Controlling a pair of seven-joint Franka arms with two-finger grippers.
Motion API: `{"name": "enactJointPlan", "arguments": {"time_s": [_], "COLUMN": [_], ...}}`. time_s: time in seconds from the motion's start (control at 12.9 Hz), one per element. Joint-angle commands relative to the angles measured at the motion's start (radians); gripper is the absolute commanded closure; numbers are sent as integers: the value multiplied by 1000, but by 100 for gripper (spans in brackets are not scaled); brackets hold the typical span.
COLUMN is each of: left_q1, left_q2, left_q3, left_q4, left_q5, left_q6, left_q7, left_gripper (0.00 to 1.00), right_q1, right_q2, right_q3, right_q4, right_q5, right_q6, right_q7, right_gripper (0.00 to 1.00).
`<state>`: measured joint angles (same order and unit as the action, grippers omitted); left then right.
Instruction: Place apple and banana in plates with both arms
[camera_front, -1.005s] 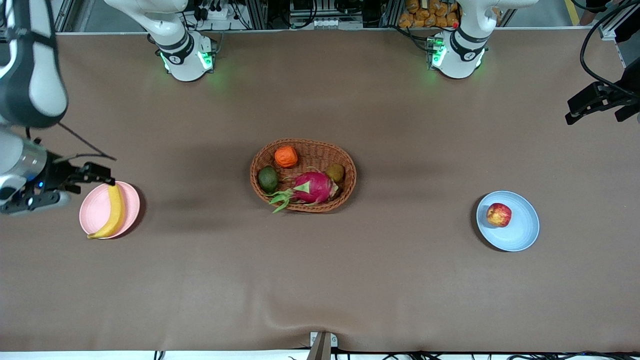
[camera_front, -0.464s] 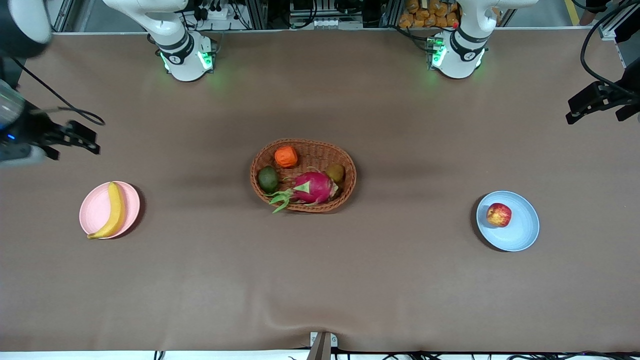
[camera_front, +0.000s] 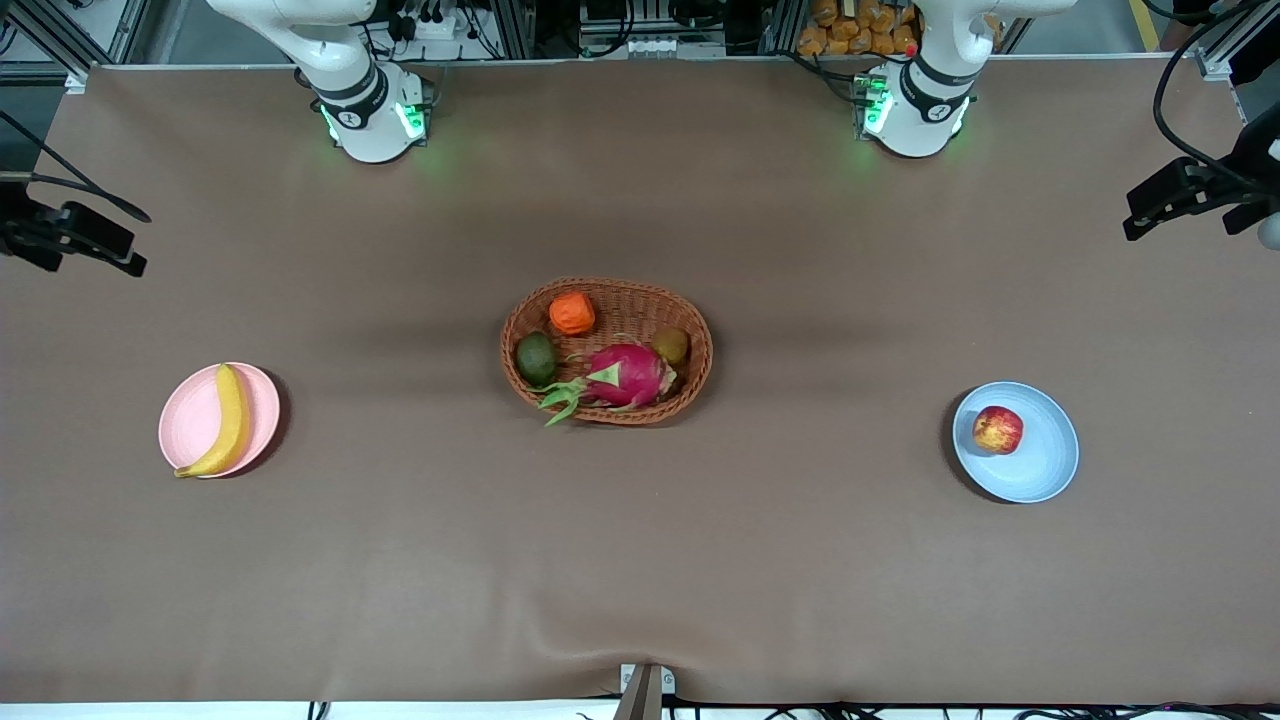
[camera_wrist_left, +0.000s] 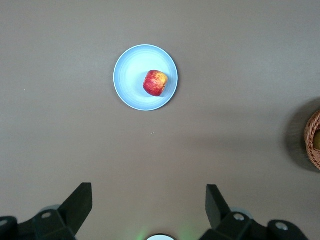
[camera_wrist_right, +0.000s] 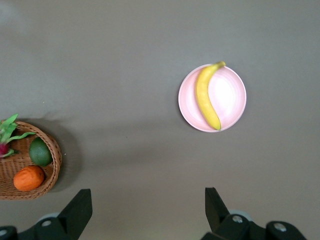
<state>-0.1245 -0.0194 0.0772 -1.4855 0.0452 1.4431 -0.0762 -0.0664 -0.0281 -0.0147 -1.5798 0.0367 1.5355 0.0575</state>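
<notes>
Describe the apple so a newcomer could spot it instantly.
Start at the wicker basket mid-table, then look toward the left arm's end for the light blue plate. The apple sits on it: small, round, red with yellow patches, the only fruit there.

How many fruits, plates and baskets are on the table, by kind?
Fruits: 6, namely the banana, apple, orange fruit, avocado, dragon fruit and a brownish fruit.
Plates: 2, the pink plate and blue plate.
Baskets: 1, the basket.
Total: 9.
</notes>
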Motion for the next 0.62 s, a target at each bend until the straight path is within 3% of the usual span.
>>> {"name": "enactJointPlan", "arguments": {"time_s": [0.0, 0.54], "left_q1": [-1, 6], "left_q2": [-2, -11], "left_q3": [-8, -42], "left_q4": [16, 17], "left_q5": [24, 21], "left_q6": [-20, -21], "left_q7": [-22, -17], "left_gripper": [0, 0], "right_q1": [6, 28], "right_q2": [4, 4], "right_q3": [-24, -21], "right_q4": [32, 32], "right_q5": [-6, -23], "right_q6": [-38, -57], "right_q7": [45, 36], "right_gripper": [0, 0]}}
